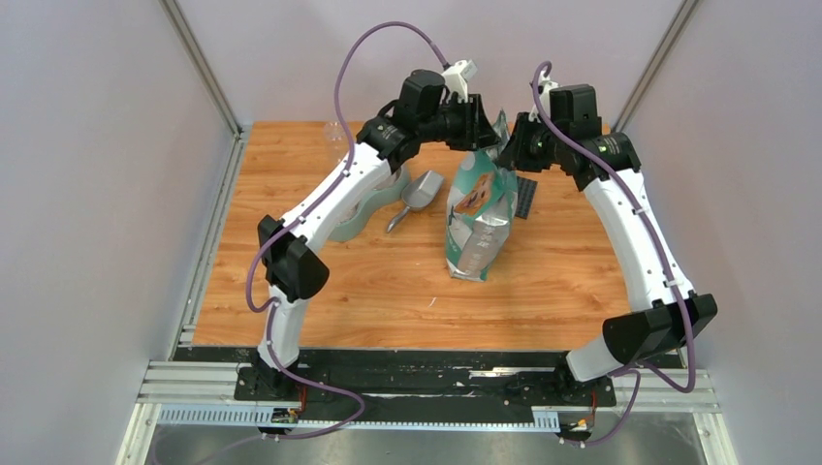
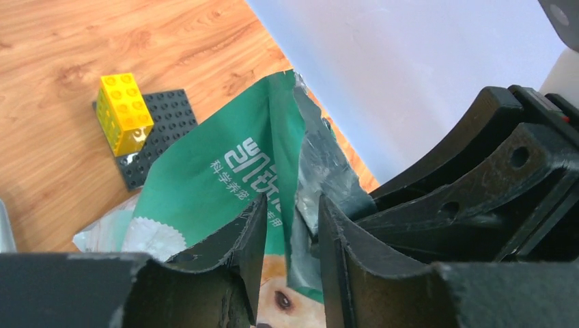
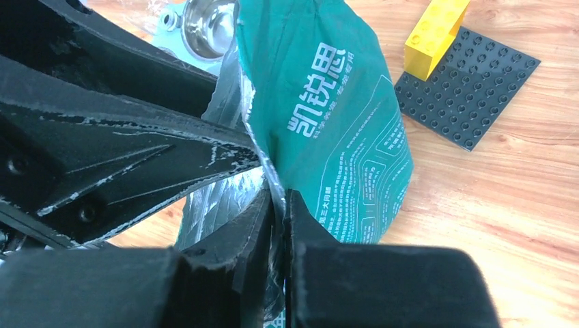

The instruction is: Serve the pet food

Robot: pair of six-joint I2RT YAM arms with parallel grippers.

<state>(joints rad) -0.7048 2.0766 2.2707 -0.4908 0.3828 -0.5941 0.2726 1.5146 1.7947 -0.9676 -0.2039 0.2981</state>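
Note:
The green-and-white bag (image 1: 480, 208) printed with a dog stands upright mid-table, its torn top open. No pet food shows; it is hidden from every view. My right gripper (image 1: 511, 140) is at the bag's top right, and in the right wrist view it (image 3: 280, 195) is shut on the bag (image 3: 328, 116) wall, with foil lining pinched between the jaws. My left gripper (image 1: 482, 124) is at the top left. In the left wrist view it (image 2: 292, 201) straddles a flap of the bag (image 2: 225, 171) with its jaws apart, a gap on each side.
A grey metal scoop (image 1: 417, 197) lies left of the bag. A pale green stand with a steel bowl (image 3: 208, 24) sits under my left arm (image 1: 334, 194). A dark studded plate (image 3: 468, 89) with a yellow brick (image 3: 433, 31) lies right of the bag.

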